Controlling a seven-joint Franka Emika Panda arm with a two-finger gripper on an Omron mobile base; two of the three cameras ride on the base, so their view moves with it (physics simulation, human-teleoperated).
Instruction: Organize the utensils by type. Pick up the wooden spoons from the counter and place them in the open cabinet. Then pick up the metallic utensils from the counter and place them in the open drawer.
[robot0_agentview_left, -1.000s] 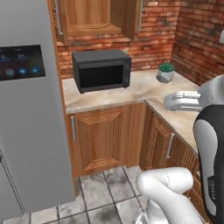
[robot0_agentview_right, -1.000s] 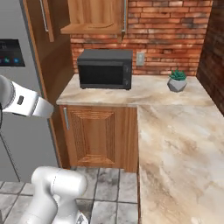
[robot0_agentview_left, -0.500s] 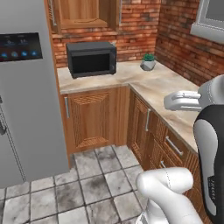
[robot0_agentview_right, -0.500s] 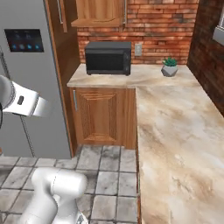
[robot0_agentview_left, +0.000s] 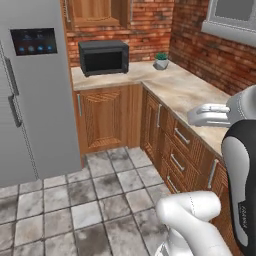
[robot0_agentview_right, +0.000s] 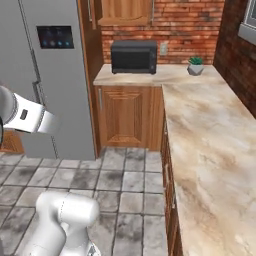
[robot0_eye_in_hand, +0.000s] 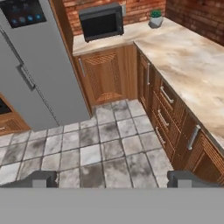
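jaws: my gripper (robot0_eye_in_hand: 112, 178) stands spread wide, holding nothing, tips over the grey floor tiles (robot0_eye_in_hand: 100, 153) | counter (robot0_agentview_right: 210, 130): beige marble slab on my right, running far to the corner | far end: black microwave (robot0_agentview_right: 134, 56) and small potted plant (robot0_agentview_right: 195, 66) on it | left: grey fridge (robot0_agentview_left: 30, 90) | spoons: none that I can make out

1 microwave (robot0_agentview_left: 104, 57), 1 potted plant (robot0_agentview_left: 161, 60), 1 fridge (robot0_agentview_left: 35, 90), 1 counter (robot0_agentview_right: 210, 130)

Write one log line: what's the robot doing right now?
stage: driving along counter | hand: open, empty | utensils: none seen | ahead: microwave, fridge
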